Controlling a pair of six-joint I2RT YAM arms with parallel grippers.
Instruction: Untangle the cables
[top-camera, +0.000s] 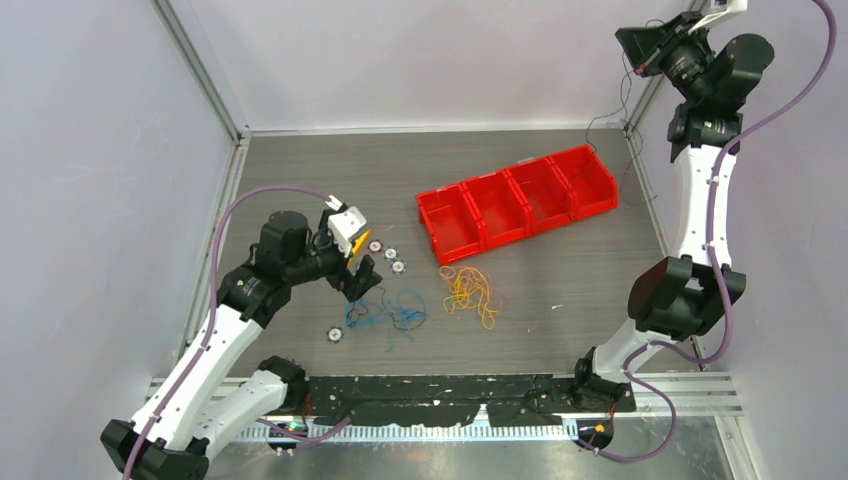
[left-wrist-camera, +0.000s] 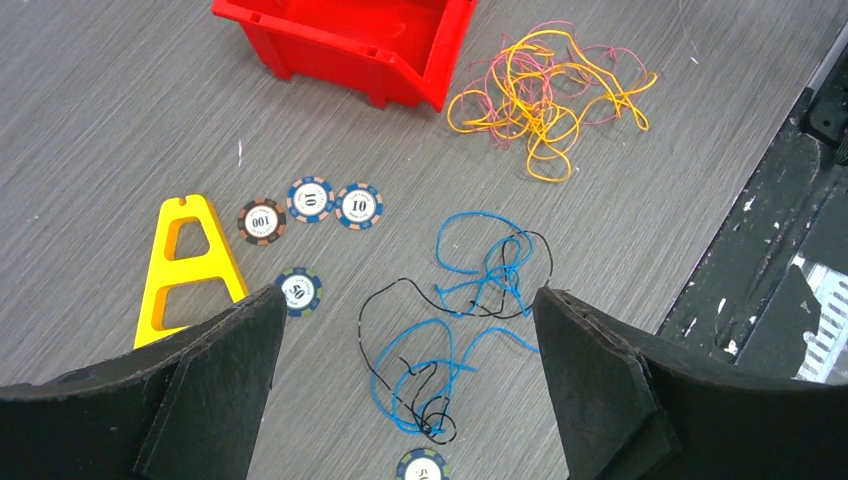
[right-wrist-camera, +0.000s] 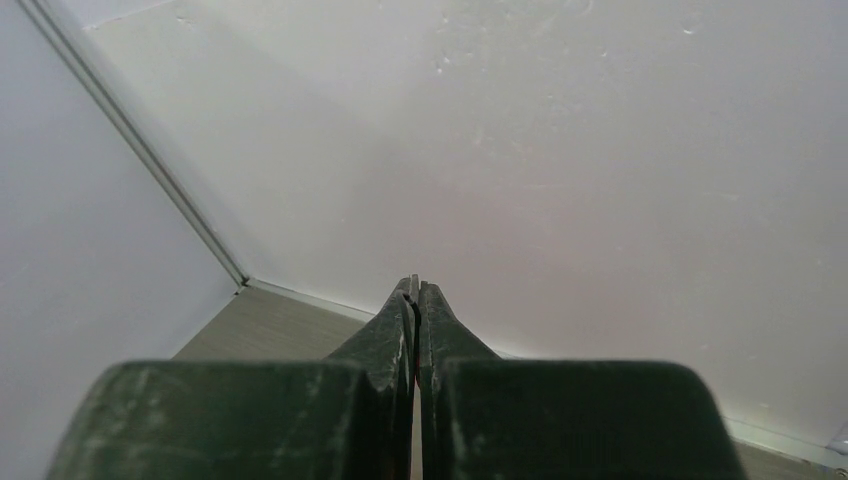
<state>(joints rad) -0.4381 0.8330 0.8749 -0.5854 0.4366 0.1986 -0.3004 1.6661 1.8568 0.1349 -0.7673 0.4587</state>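
The left claw (left-wrist-camera: 410, 300) is wide over one blue-black heap of cables (left-wrist-camera: 490, 285) on the desk (left-wrist-camera: 120, 120), one yellow heap (left-wrist-camera: 530, 105) lies near, a fifth chip (left-wrist-camera: 420, 468) is cut off, and the right claw (right-wrist-camera: 415, 290) is pinched tight

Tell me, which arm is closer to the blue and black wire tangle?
Left. The left gripper, open, hovers high above the table near the blue and black tangle. The right gripper, shut, is raised in the far right corner, facing the wall, well away from it.

Red bin row (top-camera: 483, 215), poker chips (left-wrist-camera: 310, 198), yellow A-shaped piece (left-wrist-camera: 222, 262) on grey table (left-wrist-camera: 120, 120)
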